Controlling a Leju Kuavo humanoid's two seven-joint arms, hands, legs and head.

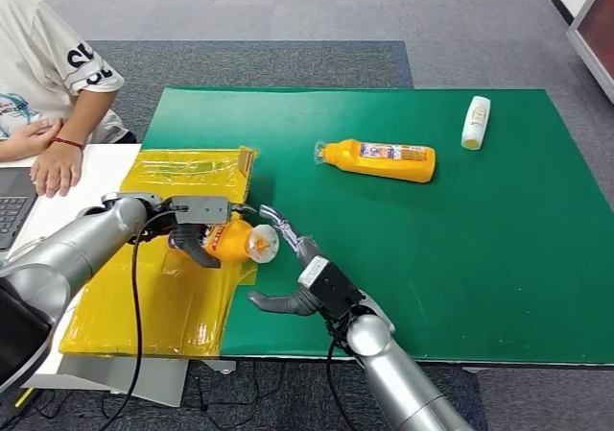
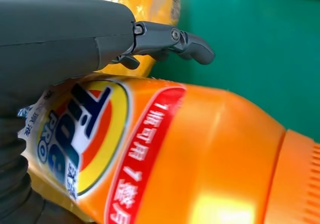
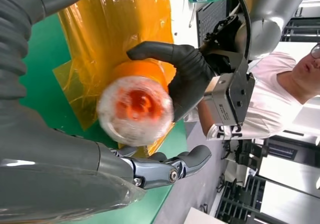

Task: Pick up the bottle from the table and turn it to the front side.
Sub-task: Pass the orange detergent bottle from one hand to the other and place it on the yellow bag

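i have the left hand [image 1: 194, 236] wrapped around an orange bottle [image 1: 233, 242], fingers clamped on its body, holding it on its side above the edge of a yellow plastic sheet [image 1: 155, 306] that lies over the left part of the bench. the bottle's clear cap end [image 1: 263, 244] points toward my right hand [image 1: 308, 282]. in the left wrist view the label with blue letters on a yellow and red roundel faces the camera, and 1 dark finger [image 2: 188, 43] reaches past the bottle's shoulder over the green mat [image 1: 435, 258]. the right hand sits just beside the cap end, fingers apart and holding nothing; in the right wrist view its thumb and 1 finger [image 3: 170, 166] lie on either side of the cap without closing on it, and i cannot tell whether any tip touches.

further back on the mat a 2nd orange bottle [image 1: 380, 159] lies on its side, and a small white bottle [image 1: 476, 122] lies near the far right corner. a person in a white shirt [image 1: 43, 57] sits at the far left, a hand [image 1: 54, 167] resting on the white surface beside a laptop [image 1: 12, 205].
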